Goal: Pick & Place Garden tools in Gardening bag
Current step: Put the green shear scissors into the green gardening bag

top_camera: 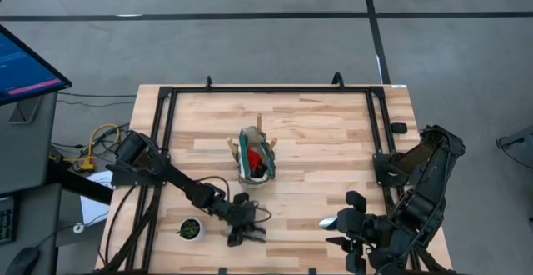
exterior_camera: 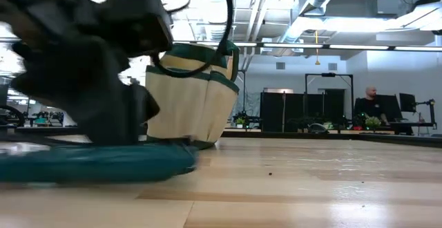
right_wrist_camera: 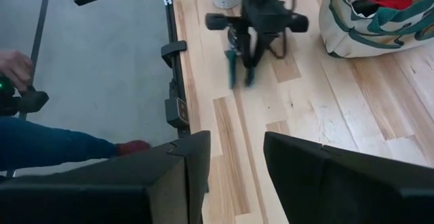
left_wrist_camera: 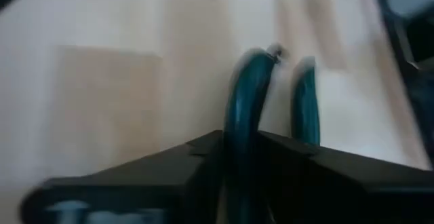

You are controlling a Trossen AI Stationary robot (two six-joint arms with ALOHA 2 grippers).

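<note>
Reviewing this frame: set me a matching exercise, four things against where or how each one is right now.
Things:
1. gardening bag
2. small pot
3. teal-handled tool
4. right gripper

Places or states:
A. fingers open, holding nothing, over the table's front right
B. clamped between the fingers of the left gripper, low at the tabletop
C. middle of the table, wooden handles sticking out of it
D. front left of the table, beside the left arm

Pairs: 1-C, 2-D, 3-B, 4-A
</note>
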